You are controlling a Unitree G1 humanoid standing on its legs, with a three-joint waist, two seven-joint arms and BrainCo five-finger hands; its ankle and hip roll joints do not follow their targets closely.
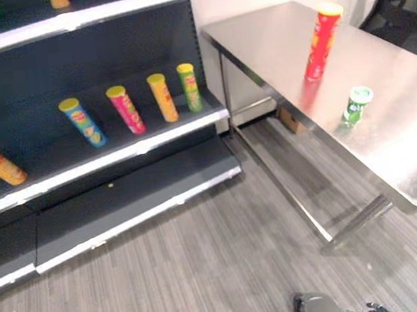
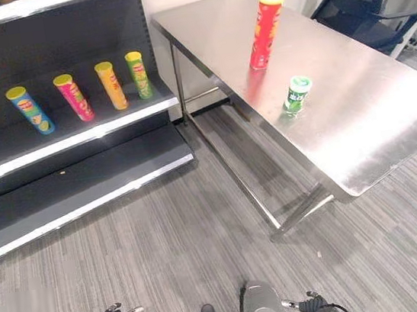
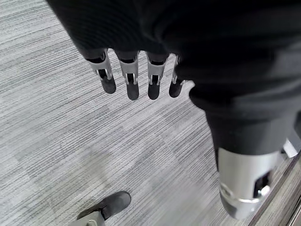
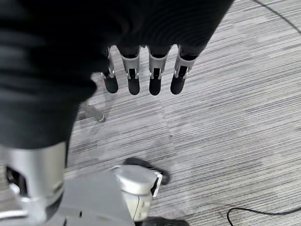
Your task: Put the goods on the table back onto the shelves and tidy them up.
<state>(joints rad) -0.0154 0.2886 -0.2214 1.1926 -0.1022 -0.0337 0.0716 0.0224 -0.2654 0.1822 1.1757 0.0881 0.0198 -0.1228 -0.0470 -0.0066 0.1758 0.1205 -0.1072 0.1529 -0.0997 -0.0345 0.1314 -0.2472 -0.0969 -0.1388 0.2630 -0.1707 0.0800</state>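
Eye views: head-high, angled down, shelf [image 1: 100,151] at 11 o'clock, table [image 2: 357,113] at 2 o'clock, shared. Wrist views: close, down onto grey floor [image 3: 56,141].

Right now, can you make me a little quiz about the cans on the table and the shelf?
1. True or false: the tall red can stands upright on the steel table.
2. How many cans stand together in a row on the middle shelf, counting the blue can and the green can?
3. Which is nearer the table's front end: A) the tall red can, B) the short green can?

Key
1. True.
2. Four.
3. B. Both the left hand and the right hand hang over the floor, fingers straight, holding nothing.
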